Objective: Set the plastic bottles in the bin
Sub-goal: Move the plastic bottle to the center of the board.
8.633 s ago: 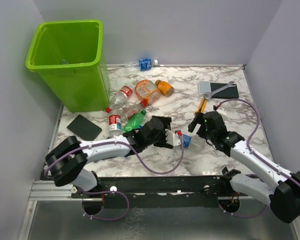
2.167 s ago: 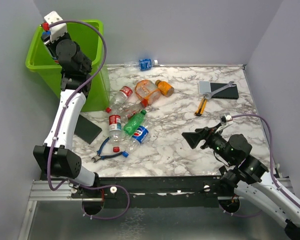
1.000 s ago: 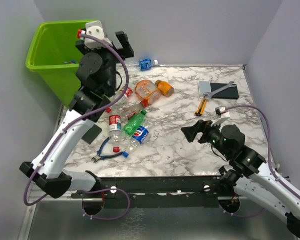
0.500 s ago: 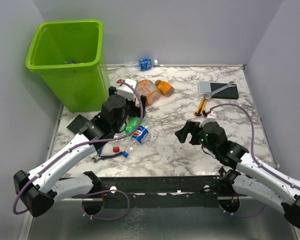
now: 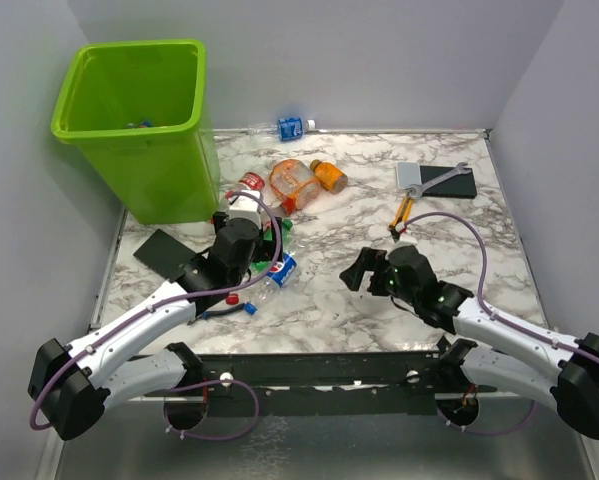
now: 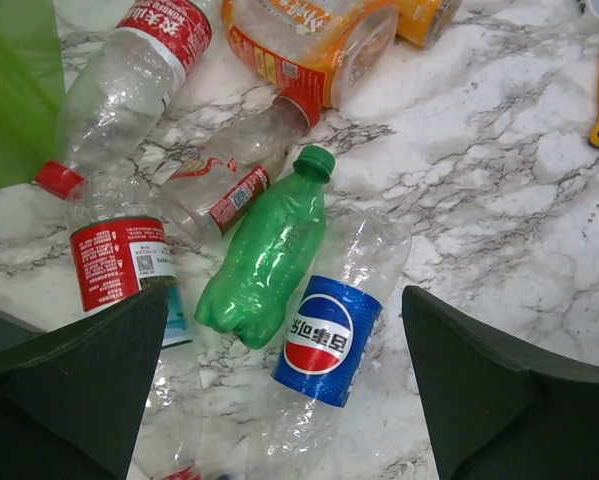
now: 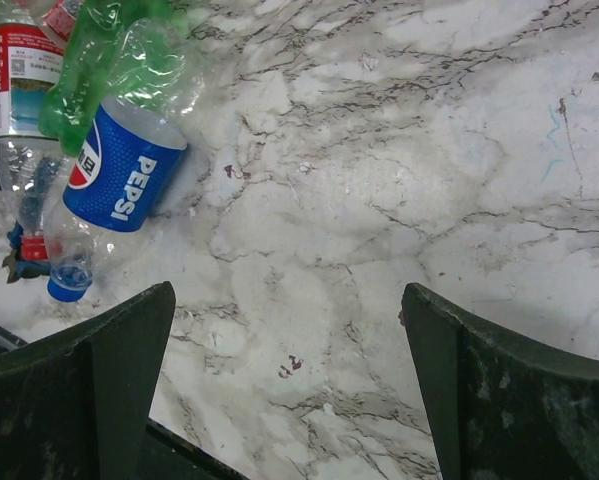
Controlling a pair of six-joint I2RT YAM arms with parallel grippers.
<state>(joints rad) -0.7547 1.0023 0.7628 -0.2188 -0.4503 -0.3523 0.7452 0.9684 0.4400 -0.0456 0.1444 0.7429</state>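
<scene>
**Position of the items.** The plastic bottles (image 6: 269,250) lie on their sides in a loose cluster on the marble surface (image 5: 449,270), just right of the green bin (image 5: 164,170), which stands at the far left corner. One bottle with a blue label (image 5: 284,127) lies apart at the far edge. Something small shows inside the bin but is too small to identify.

**Claw state.** The left claw (image 6: 284,300) hangs above the cluster with its jaws wide and nothing between them. Under it lie the green bottle and the clear bottle with the blue cola label (image 6: 324,345), touching side by side. The right claw (image 7: 287,295) is also wide and empty, over bare surface just right of the same two bottles.

**Handling properties (estimate).**
- The bottles look empty, so they should be very light.
- The walls are thin; several clear ones are dented. Expect them to give under a firm squeeze.
- The bodies are smooth and round. They are likely to roll or squirt sideways if touched off-centre.

**Recommended hold.**
- Close across the body, at right angles to its long axis.
- Prefer the labelled band, or the shoulder near the cap, where the plastic is probably stiffer.
- Take the green bottle alone; its neighbours touch it and may be dragged along.
</scene>
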